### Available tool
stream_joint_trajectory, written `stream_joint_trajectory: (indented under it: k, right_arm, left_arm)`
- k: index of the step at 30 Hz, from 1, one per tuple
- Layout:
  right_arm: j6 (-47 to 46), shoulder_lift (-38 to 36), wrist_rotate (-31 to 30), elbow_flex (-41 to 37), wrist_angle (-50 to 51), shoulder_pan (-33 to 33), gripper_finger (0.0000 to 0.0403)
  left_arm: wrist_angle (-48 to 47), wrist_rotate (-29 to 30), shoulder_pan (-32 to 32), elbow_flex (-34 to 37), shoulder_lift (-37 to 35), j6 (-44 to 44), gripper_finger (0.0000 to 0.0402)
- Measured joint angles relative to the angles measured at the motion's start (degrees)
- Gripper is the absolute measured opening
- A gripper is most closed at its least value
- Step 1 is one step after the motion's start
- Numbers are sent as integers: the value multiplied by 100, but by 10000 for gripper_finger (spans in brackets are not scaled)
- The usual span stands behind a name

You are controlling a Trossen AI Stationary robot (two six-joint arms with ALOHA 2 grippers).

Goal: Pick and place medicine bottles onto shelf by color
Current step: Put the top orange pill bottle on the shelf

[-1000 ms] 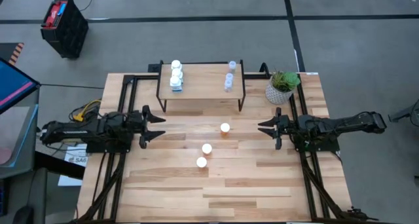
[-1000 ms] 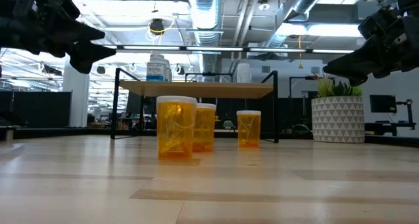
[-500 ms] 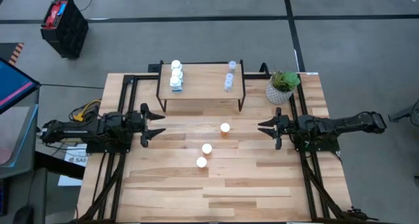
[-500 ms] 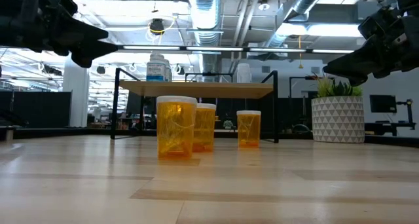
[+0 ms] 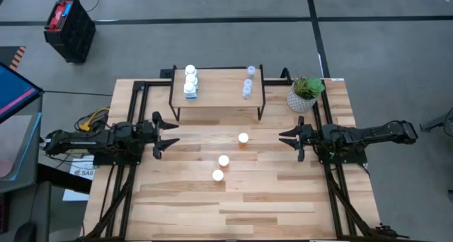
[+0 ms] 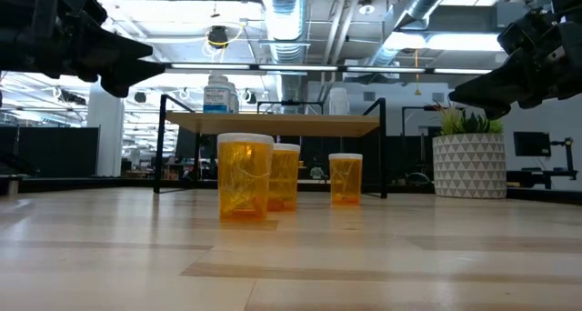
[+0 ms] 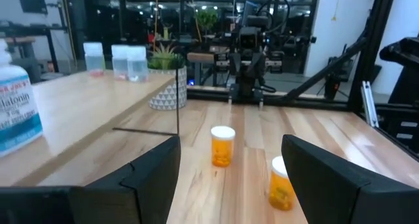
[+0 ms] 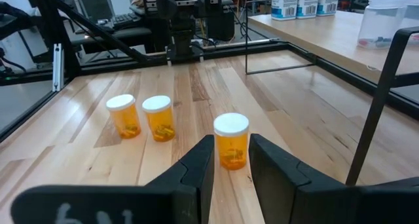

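Observation:
Three orange bottles with white caps stand upright on the table's middle (image 5: pixel 243 138) (image 5: pixel 224 160) (image 5: pixel 217 175); they also show in the low view (image 6: pixel 245 176). The shelf (image 5: pixel 218 93) stands at the far side, with white bottles (image 5: pixel 190 83) at its left end and clear pale-blue bottles (image 5: pixel 248 83) at its right end. My left gripper (image 5: pixel 170 136) hovers open left of the orange bottles, clear of them. My right gripper (image 5: pixel 284 139) hovers right of them, narrowly open and empty, with the nearest orange bottle (image 8: pixel 232 140) straight ahead of its fingers.
A potted green plant (image 5: pixel 306 92) in a white patterned pot stands at the far right, beside the shelf's right end. Black frame rails (image 5: pixel 141 93) run along the table's sides. Bare tabletop (image 5: pixel 233 206) lies toward the near edge.

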State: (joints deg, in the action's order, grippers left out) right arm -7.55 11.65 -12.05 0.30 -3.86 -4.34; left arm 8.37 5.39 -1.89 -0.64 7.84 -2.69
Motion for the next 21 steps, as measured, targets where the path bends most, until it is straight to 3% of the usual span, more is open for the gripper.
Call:
stream_joint_trajectory:
  k: [17,21]
  right_arm:
    - [-157,0,0,0,-9,0,120]
    - [-816,-2,2,79,-36,11,120]
  left_arm:
    - [-679,-13,-2,-13,0,342,254]
    - [-701,0,-9,-17,0,351,254]
